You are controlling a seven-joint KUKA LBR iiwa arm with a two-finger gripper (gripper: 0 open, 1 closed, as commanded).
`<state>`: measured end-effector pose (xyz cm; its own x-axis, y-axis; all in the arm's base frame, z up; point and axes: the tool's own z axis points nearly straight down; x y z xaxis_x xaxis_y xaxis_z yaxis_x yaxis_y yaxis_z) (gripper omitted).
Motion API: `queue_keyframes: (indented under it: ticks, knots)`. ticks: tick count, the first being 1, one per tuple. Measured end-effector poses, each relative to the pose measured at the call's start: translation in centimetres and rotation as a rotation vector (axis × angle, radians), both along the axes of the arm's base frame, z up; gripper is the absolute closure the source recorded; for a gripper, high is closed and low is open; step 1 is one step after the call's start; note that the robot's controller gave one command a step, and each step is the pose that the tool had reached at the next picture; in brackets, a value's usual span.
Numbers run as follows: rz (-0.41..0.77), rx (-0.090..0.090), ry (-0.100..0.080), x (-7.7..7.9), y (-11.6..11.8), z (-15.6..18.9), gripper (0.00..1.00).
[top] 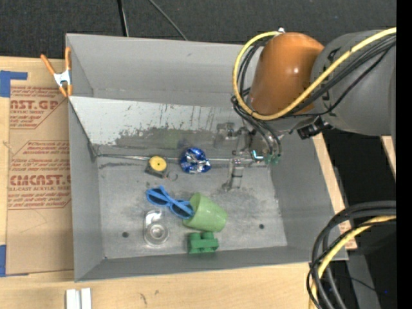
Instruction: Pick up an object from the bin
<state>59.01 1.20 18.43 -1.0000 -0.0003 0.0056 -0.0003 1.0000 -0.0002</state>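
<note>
Robotics lab: cabled arm (pixel 364 98) over grey metal bin (pixel 161 76).

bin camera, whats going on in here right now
The arm reaches into the grey bin from the right, and its tool is down over a bare patch of floor in the middle right part. I can see nothing held in the tool. The nearest thing is a blue and white crumpled ball just to its left. A green cup, blue glasses and a yellow disc lie further off, apart from it.
</note>
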Motion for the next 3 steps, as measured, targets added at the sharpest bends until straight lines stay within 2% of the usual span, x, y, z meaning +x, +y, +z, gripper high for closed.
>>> queue_keyframes:
  ticks: [1,2,3]
  knots:
    - [0.083,-0.003,0.003,-7.0,2.5,-11.0,0.00]
    - [0.083,-0.003,0.003,-6.9,2.5,-10.6,1.00]
    - [0.814,0.000,-0.011,0.4,-3.8,-5.6,1.00]
